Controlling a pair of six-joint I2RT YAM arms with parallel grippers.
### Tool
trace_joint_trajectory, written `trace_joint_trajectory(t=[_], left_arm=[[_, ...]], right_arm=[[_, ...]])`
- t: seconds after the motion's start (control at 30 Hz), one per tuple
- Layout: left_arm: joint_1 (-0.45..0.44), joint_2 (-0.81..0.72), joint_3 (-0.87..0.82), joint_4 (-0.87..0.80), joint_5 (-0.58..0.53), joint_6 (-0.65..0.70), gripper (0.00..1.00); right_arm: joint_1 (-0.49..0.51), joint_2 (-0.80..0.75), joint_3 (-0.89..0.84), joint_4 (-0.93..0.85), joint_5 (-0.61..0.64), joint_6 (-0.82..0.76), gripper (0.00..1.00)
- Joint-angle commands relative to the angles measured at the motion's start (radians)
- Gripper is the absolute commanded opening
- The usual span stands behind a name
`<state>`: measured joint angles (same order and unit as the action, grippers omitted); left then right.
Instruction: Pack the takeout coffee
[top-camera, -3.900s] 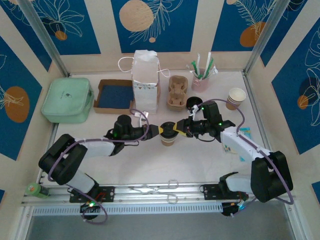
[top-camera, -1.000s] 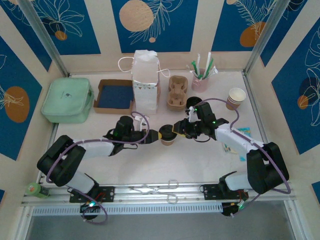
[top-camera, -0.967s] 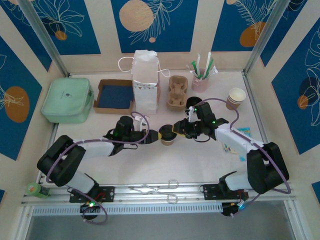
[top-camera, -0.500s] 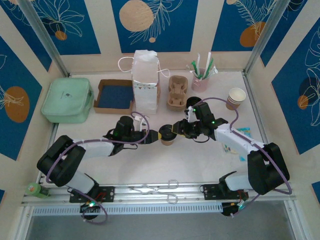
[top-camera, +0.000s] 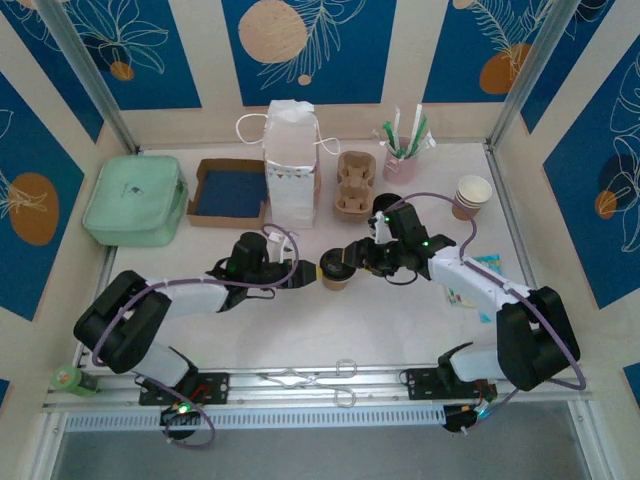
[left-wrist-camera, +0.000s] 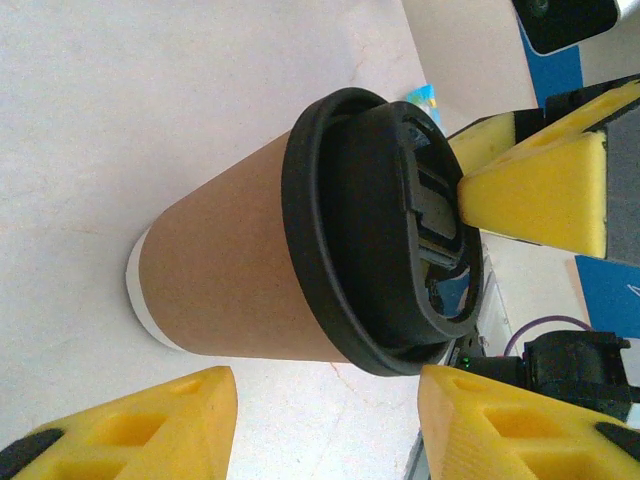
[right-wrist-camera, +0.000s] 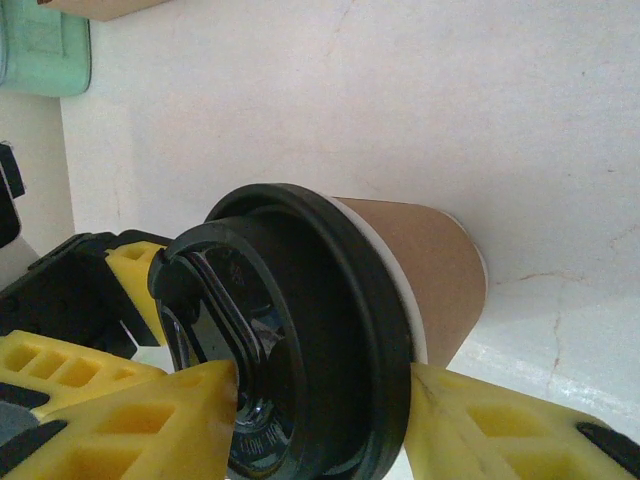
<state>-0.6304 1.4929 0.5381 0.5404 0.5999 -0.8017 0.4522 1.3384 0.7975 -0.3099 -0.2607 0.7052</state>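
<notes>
The takeout coffee (top-camera: 335, 274), a kraft-brown cup with a black lid, stands upright mid-table between my two grippers. My left gripper (top-camera: 312, 272) is open just left of it. In the left wrist view the cup (left-wrist-camera: 240, 290) lies beyond the yellow fingertips (left-wrist-camera: 150, 420), apart from them, and the gripper (left-wrist-camera: 325, 405) holds nothing. My right gripper (top-camera: 352, 263) reaches in from the right, its jaws straddling the lid (right-wrist-camera: 330, 330). One finger (right-wrist-camera: 480, 425) sits right at the lid's rim, the other (right-wrist-camera: 150, 410) by its top. The right gripper (right-wrist-camera: 320, 395) looks open around the lid.
A white paper bag (top-camera: 290, 165) stands at the back, with a pulp cup carrier (top-camera: 355, 185) and a pink cup of straws (top-camera: 400, 160) to its right. Spare paper cups (top-camera: 471, 196) sit far right. A cardboard tray (top-camera: 228, 192) and a green case (top-camera: 135, 200) are back left. Scissors (top-camera: 312, 378) lie near the front edge.
The right gripper's jaws have widened around the lid. The cup has shifted slightly, and the left gripper has come down and opened wider.
</notes>
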Motion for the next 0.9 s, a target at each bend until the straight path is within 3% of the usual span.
trace_joint_trajectory(t=[0.0,0.87], left_arm=[[-0.004,-0.026,0.025,-0.013,-0.009,0.027,0.52],[-0.005,-0.042,0.016,-0.031,-0.019,0.045,0.52]], right_arm=[[0.022,0.034,-0.013,-0.121,0.063,-0.026,0.49],[0.106,0.071,0.087,-0.213,0.161,-0.050,0.57]])
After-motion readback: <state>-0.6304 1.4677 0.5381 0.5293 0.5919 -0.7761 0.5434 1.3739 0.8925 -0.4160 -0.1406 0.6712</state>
